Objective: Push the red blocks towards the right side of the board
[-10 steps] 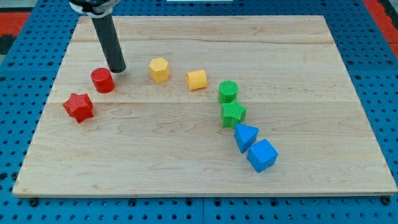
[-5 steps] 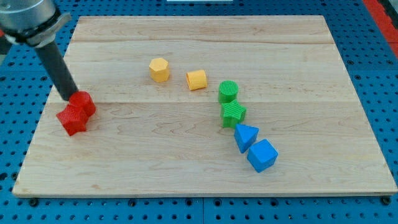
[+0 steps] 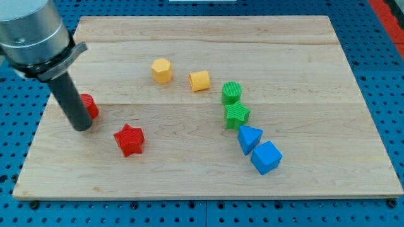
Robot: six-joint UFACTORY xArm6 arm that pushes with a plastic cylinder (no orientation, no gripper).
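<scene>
Camera view: my tip [image 3: 83, 127] stands upright, touching red cylinder [image 3: 88, 106].

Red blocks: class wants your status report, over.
My tip down at board's left, beside red cylinder. Red star lies apart, to tip's right. Both far from right side. Green and blue blocks stand between.

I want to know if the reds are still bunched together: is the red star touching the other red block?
No, the red star lies apart from the red block, which sits right beside my tip.
</scene>
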